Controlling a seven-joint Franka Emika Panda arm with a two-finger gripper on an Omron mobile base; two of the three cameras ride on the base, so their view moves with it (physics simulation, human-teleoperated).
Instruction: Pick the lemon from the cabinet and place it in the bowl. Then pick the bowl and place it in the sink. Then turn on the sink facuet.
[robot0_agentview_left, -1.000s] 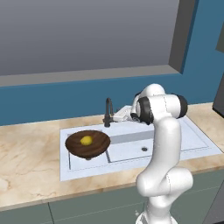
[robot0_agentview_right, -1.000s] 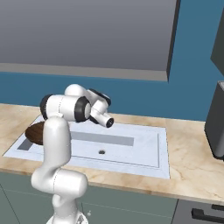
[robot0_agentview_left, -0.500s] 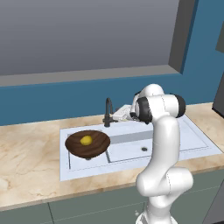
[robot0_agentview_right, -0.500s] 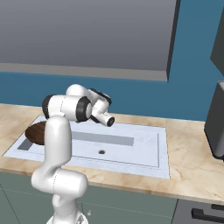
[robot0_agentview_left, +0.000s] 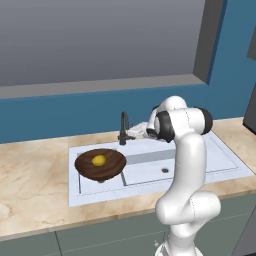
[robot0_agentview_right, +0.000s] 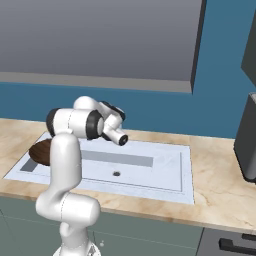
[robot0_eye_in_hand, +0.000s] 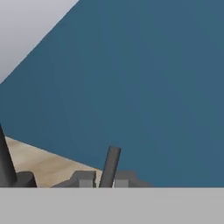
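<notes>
Fingers of the gripper (robot0_eye_in_hand: 104, 180), wide open a second ago, are now closed on the small lever (robot0_eye_in_hand: 110, 165) of the sink facuet (robot0_agentview_left: 123, 128) at the far rim, while the bowl (robot0_agentview_left: 100, 164) with the lemon (robot0_agentview_left: 99, 160) already sits in the left of the sink (robot0_agentview_left: 215, 157), so probably only the turning is left.

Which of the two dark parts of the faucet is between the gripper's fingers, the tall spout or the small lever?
The small lever, the slim dark rod rising between the gripper tips; the spout stands apart at the hand view's left edge.

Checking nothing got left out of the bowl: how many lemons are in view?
1. The lemon lies inside the bowl, which sits at the sink's left end. Others may be hidden.
</notes>
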